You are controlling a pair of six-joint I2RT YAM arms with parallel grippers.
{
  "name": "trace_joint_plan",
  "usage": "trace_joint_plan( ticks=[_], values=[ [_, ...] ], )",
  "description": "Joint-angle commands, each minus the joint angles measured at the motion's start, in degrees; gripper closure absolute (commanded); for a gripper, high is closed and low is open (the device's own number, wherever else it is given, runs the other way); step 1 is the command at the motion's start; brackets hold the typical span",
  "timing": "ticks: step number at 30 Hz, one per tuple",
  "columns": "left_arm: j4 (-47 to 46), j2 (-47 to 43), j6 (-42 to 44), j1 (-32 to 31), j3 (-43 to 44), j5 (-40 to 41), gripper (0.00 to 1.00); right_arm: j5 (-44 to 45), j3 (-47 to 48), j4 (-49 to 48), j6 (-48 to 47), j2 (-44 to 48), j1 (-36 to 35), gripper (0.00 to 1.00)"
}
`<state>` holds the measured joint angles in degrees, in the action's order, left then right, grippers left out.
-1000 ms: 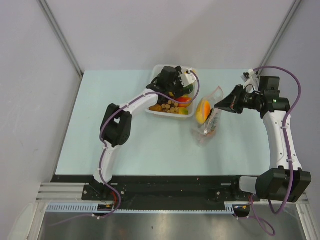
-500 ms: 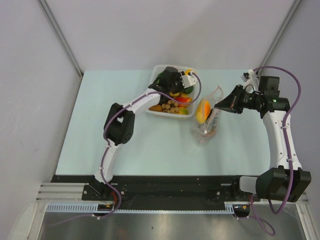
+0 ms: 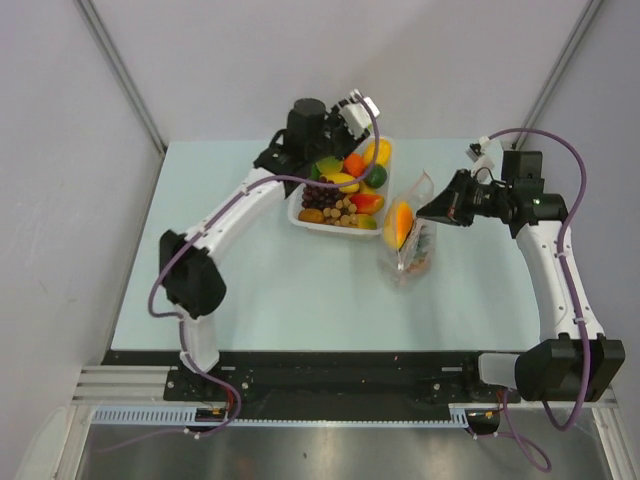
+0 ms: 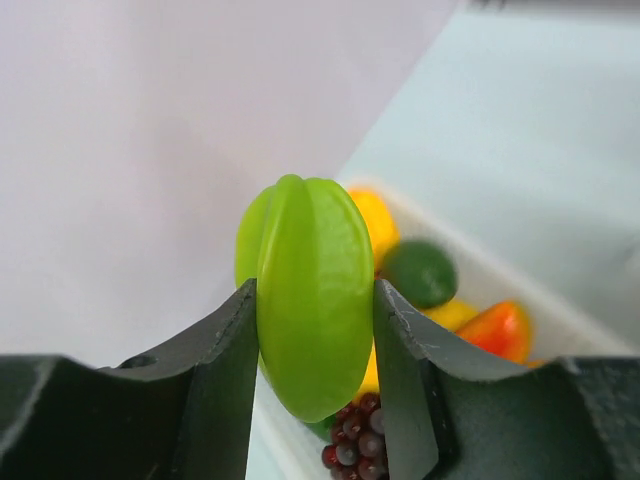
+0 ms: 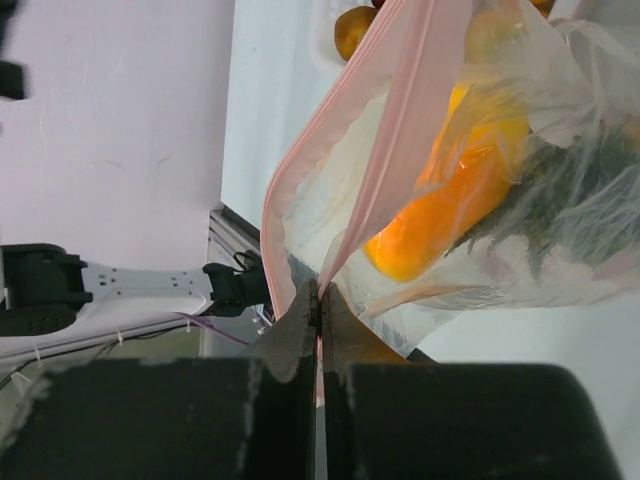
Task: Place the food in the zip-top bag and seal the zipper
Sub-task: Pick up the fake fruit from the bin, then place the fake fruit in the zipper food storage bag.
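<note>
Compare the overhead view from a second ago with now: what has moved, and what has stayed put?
The left gripper lifted out of the white tray toward the far edge, carrying a green ribbed fruit. The right gripper stayed shut on the mouth of the zip-top bag, barely shifting left; the tray stayed put.
</note>
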<state>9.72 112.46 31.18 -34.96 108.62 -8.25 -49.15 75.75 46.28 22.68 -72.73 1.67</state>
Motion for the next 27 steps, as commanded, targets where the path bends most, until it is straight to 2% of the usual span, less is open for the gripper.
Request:
trace_joint_plan(
  ticks=[1,5,6,10,11,12,15,19,22,27],
  values=[
    [3.7,-11.4,-16.8,-1.7,3.2,-7.0,0.62,2.6,-0.1,-5.1,2.4,-0.3,-1.5,1.00],
    [8.2,-15.3,-29.2,-6.1,2.8,-5.6,0.63,6.2,-0.8,-3.8,1.3,-0.7,-1.5,1.00],
    [9.0,-16.3,-35.6,-6.6,2.0,-7.1,0.64,7.5,-1.0,-3.1,1.1,-0.7,-1.5,1.00],
    [9.2,-17.7,-47.3,-10.2,-0.6,-9.8,0.64,9.1,-2.0,-2.0,0.4,-0.1,-1.5,1.00],
    [8.9,-17.7,-49.3,-10.7,-1.2,-10.4,0.63,9.1,-2.2,-2.0,0.5,0.1,-1.5,1.00],
    [7.8,-17.7,-52.3,-11.1,-2.3,-11.8,0.57,9.0,-2.5,-2.1,0.7,0.1,-1.5,1.00],
    [7.7,-16.4,-58.0,-12.9,-3.6,-12.9,0.53,8.1,-3.0,-2.5,1.2,0.5,-1.5,1.00],
    [8.3,-13.2,-61.4,-14.3,-3.7,-13.9,0.54,7.2,-2.9,-2.4,1.3,1.0,-1.5,1.00],
    [11.1,-11.5,-62.0,-15.6,-3.2,-11.7,0.57,6.3,-2.4,-1.9,1.1,1.3,-1.5,1.00],
    [17.1,-10.7,-58.1,-17.1,-3.6,-2.6,0.60,5.1,-1.7,-1.9,1.5,2.6,-1.5,1.00]
  ],
)
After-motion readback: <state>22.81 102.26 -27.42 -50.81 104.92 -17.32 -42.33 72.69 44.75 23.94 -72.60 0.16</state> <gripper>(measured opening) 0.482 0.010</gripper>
